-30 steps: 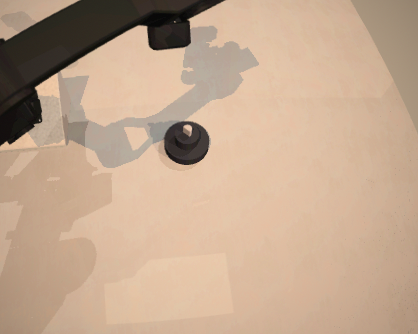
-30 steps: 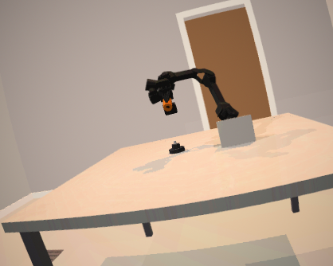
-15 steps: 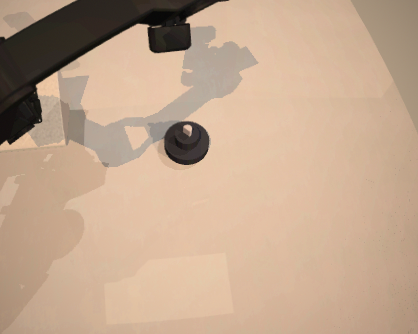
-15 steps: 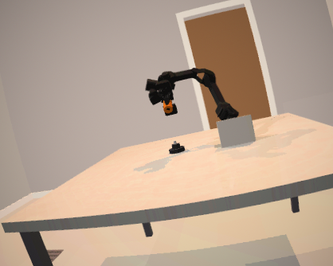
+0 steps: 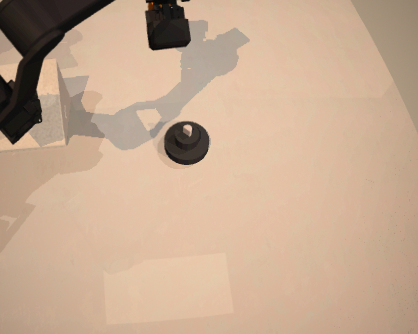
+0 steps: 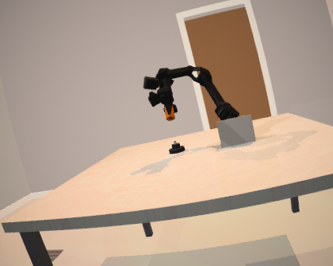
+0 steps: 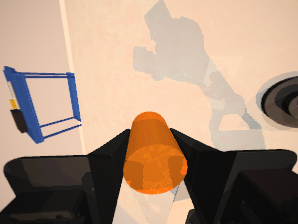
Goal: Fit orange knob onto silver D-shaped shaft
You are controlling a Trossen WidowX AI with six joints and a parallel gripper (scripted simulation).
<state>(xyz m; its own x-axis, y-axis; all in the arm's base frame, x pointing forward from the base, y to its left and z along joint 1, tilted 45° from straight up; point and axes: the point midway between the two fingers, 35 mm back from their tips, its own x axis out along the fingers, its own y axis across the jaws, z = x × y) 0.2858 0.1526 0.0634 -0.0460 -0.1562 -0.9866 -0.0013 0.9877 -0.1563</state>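
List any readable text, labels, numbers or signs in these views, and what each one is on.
None can be read.
The orange knob, the pedestal, the shaft and the arm's grey base block bear no lettering.
The blue frame off the table carries a small yellow patch, too small to read.

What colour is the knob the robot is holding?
Orange. The knob shows best in the wrist view, clamped in the gripper.

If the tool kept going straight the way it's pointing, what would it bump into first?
Probably bare table. The tool, shut on the orange knob, points down at the surface, with the pedestal off to the right edge of the wrist view. Depth is hard to judge, so that's a best guess.
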